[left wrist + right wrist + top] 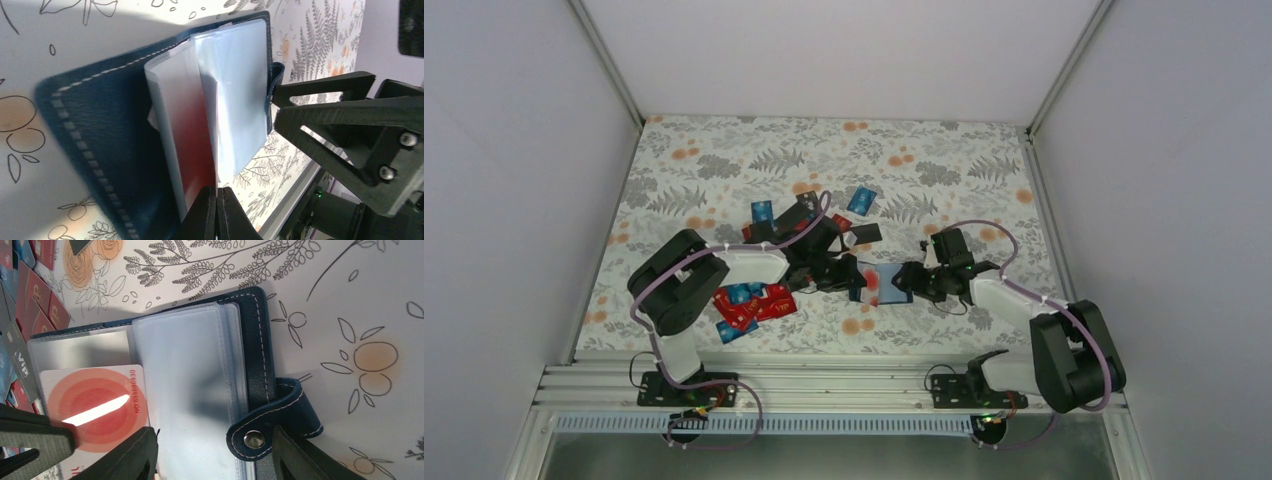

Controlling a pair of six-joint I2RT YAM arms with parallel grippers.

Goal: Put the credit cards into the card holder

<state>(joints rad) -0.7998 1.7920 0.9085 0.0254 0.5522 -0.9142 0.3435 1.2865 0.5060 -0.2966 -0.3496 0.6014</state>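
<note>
Where the two arms meet near the middle of the flower-patterned counter (724, 160), the card holder (892, 285) lies open, its dark blue cover flat on the surface and its clear sleeves (190, 370) fanned upward. The left pincer (217, 210) is pressed together on the near edge of a red card (192, 145), which the right wrist view shows as white with red rings. This card lies against the holder's left page, just beside the stack of sleeves. Whether its far edge sits inside a pocket is hard to tell, since the sleeves are see-through and blurred. The right pincer (215, 440) is spread wide at the holder's other side. One finger (135, 455) is over the sleeves just beside the red card and the other is beyond the cover, with the snap strap (290, 410) between them. It pinches nothing. From above, a heap of red and blue cards (749, 303) lies on the counter under the left arm, near the front edge and apart from the holder. A blue card (761, 211) lies farther back behind the left arm, another blue card (861, 200) lies beyond it to the right, and a black card (864, 234) sits just behind the holder. In the right wrist view a grey card (20, 360) marked VIP lies left of the holder.
</note>
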